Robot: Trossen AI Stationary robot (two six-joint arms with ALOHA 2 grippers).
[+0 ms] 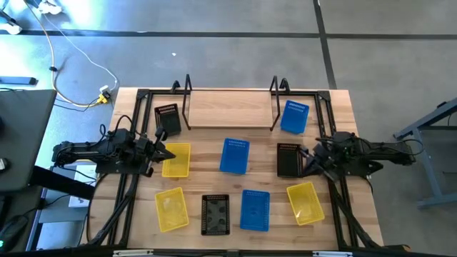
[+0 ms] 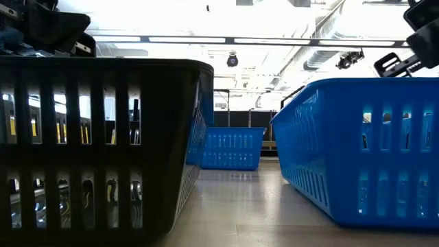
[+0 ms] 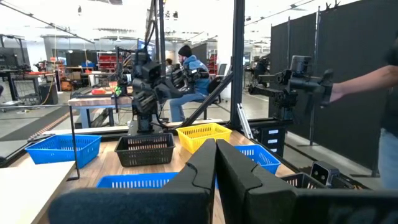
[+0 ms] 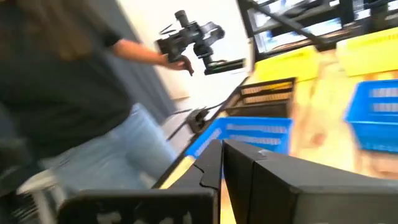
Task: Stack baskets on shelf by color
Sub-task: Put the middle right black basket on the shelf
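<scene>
Nine perforated baskets sit on their bases on the tabletop. By the shelf [image 1: 228,108] at the far edge are a black one [image 1: 167,118] and a blue one [image 1: 294,116]. The middle row holds yellow [image 1: 176,159], blue [image 1: 234,155] and black [image 1: 288,158]. Nearest are yellow [image 1: 170,208], black [image 1: 215,213], blue [image 1: 255,209] and yellow [image 1: 305,202]. My left gripper [image 1: 161,150] [image 3: 216,163] is shut above the middle yellow basket's left edge. My right gripper [image 1: 307,154] [image 4: 222,163] is shut beside the middle black basket's right side. Neither holds anything.
The shelf's black wire end frames [image 1: 183,100] [image 1: 278,98] stand up at the far edge. Black frame rails [image 1: 128,193] [image 1: 343,200] run along the table's left and right sides. A person [image 4: 68,93] stands close by the table, beside a camera rig [image 4: 193,38].
</scene>
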